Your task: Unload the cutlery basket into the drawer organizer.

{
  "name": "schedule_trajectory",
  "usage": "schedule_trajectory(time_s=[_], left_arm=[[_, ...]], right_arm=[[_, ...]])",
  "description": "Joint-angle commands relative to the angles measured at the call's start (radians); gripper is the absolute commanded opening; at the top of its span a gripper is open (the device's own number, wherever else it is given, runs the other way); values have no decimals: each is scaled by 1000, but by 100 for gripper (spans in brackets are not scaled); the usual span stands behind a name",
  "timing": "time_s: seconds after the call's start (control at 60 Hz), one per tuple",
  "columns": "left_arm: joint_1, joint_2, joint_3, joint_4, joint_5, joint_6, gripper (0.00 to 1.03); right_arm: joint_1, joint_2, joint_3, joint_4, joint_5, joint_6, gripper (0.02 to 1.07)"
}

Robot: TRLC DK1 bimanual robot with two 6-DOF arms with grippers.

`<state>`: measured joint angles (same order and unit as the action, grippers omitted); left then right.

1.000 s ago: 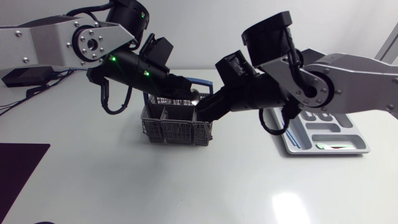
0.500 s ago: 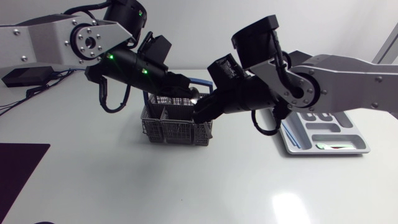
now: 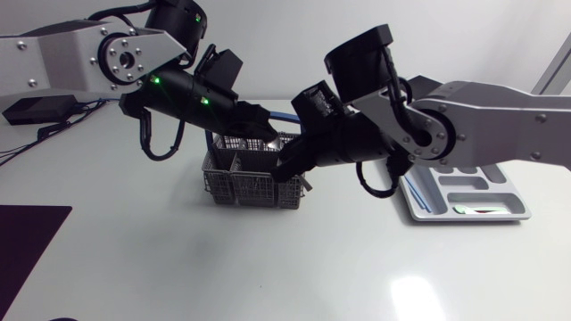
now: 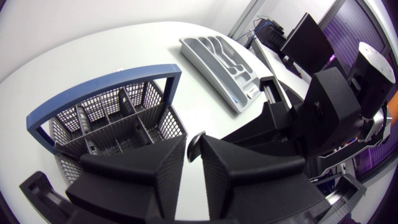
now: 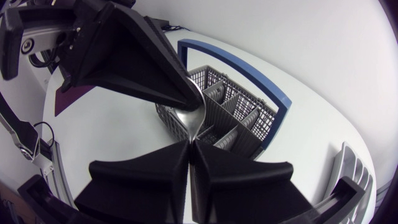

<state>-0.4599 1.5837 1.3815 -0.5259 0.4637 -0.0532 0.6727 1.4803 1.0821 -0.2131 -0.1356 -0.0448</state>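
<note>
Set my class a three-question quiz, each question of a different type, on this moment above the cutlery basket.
1. True or false: the spoon lies in the drawer organizer.
2. The spoon is gripped by: A) the left gripper only; B) the right gripper only; C) both.
3. Fill in: the cutlery basket has a ____ handle.
Key: 1 false; 2 C; 3 blue.

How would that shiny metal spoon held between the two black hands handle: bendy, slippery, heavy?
Probably stiff: the shiny metal spoon runs straight from the left hand to the right hand, no sag. Likely slippery: its polished bowl mirrors the light, and the right hand pinches only its neck. Seemingly light, being small beside the grey mesh cutlery basket.
</note>
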Motion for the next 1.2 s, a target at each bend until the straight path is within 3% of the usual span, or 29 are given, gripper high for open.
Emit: schedule_trajectory(time_s=[0.0, 0.05, 0.117, 0.2, 0.267, 0.483, 0.617, 0.817, 1.0, 1.183], left_arm=[[6, -27, -1, 3, 9, -13, 47], [10, -44, 7, 14, 9, -13, 60], [15, -60, 16, 18, 7, -11, 68], [32, -108, 33, 29, 3, 7, 90], [47, -134, 39, 29, -25, 29, 97], [124, -206, -13, 20, -88, 130, 98], [155, -252, -101, 20, -152, 240, 98], [198, -304, -216, 23, -163, 357, 98], [224, -324, -299, 35, -163, 444, 98], [242, -334, -348, 44, -163, 490, 98]], right_arm=[[8, -11, -31, 0, -10, 8, 7], [8, -21, -45, -2, -18, 6, 7], [5, -35, -62, -9, -24, -6, 7], [-5, -66, -93, -20, -39, -30, 7], [-22, -95, -119, -35, -59, -50, 7], [-170, -193, -225, -89, -177, -182, 7], [-360, -244, -272, -167, -309, -339, 8], [-677, -242, -260, -321, -481, -641, 8], [-886, -167, -203, -465, -512, -963, 8], [-1064, 28, -73, -612, -518, -1265, 8]])
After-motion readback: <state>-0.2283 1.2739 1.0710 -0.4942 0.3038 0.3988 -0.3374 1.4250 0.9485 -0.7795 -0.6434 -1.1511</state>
